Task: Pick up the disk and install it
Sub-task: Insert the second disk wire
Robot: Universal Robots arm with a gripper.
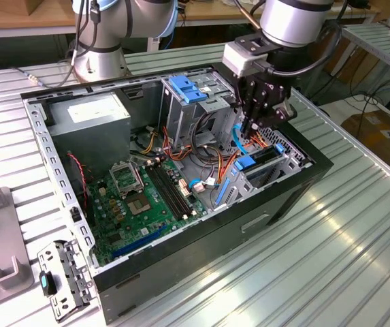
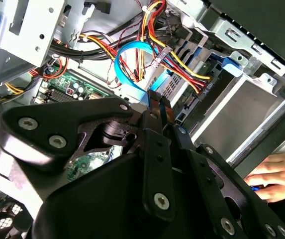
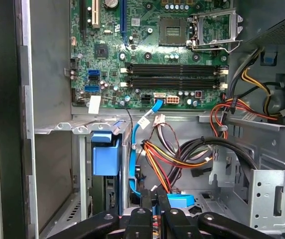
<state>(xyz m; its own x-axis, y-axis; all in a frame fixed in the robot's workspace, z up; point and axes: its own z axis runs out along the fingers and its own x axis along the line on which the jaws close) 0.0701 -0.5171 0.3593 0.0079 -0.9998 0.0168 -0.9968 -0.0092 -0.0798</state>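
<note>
Closest to us, the gripper (image 3: 152, 215) hung with fingers closed on the thin blue cable, just above the disk (image 1: 259, 163) — we judged it stiff, weighty, shock-sensitive, best gripped by its blue carrier rails.

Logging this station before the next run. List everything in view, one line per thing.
Computer case: one, black, open on the ribbed metal table.
Motherboard: one, green, on the case floor.
Power supply: one, grey, far corner of the case.
Tall metal cage: one, silver with a wide blue latch on top, mid-case.
Disk: one, dark body in a blue carrier, seated in the drive bay at the exterior view's right, below the gripper.
Cable bundle: several wires, red, yellow, orange and black, beside the bay.
Thin cable: one, blue, running to the motherboard.
Bracket: one, silver, on the table outside the case.
Person's hand: one, in the second wrist view.
Gripper: one, black, above the disk.
</note>
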